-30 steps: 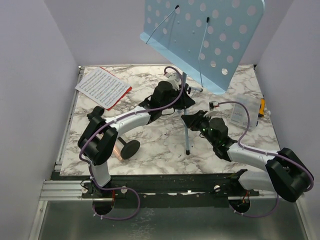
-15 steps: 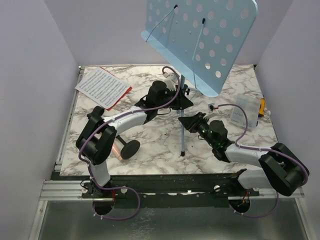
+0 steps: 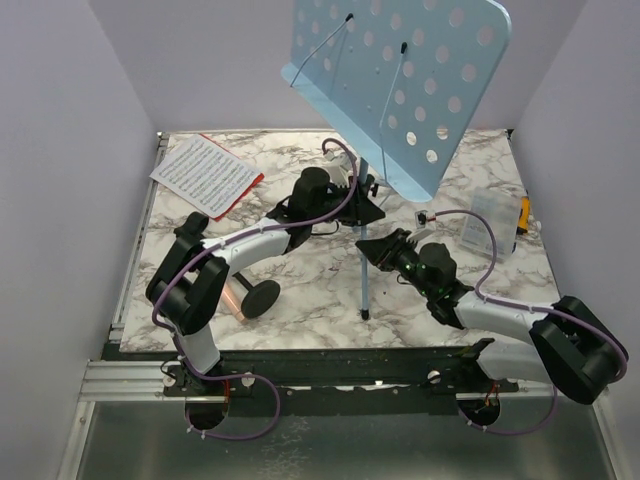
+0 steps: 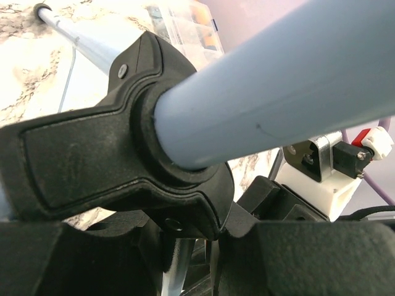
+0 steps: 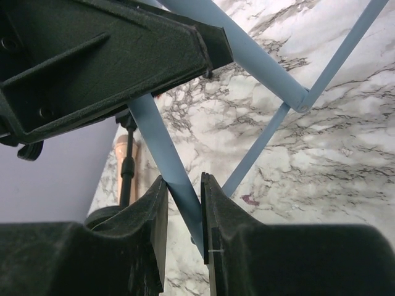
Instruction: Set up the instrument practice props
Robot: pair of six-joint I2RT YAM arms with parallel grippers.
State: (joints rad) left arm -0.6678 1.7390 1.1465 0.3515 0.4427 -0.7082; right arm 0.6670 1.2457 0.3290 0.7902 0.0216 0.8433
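Near left on the tabletop (image 3: 320, 300), the microphone (image 3: 237, 298) lies on its side with its black round base toward the middle, untouched and partly under the left arm. Just right of it, the foot of one tripod leg (image 3: 365, 314) points at the near edge; whether it bears on the marble, cannot tell. Right gripper (image 5: 184, 185): fingers narrow, pinching that blue leg low down, just below where a thin brace joins it. Left gripper (image 4: 182, 246), a little farther in: fingers closed around the underside of the black collar (image 4: 123, 160) where the blue pole enters the leg hub, so both arms hold the music stand (image 3: 400, 80). Change over the last second: the perforated desk has swung slightly left, the leg foot has drawn slightly left and nearer, and both grips have stayed as they were. Judgement: the pair is righting the stand and spreading its legs, and the stand is not yet free-standing; letting go now would risk a topple. Far left, the sheet music (image 3: 205, 172) rests flat on the red sheet (image 3: 247, 192), only a red edge showing, not yet on the desk. Far right, a clear box (image 3: 485, 228) sits beside the right wall, out of play.
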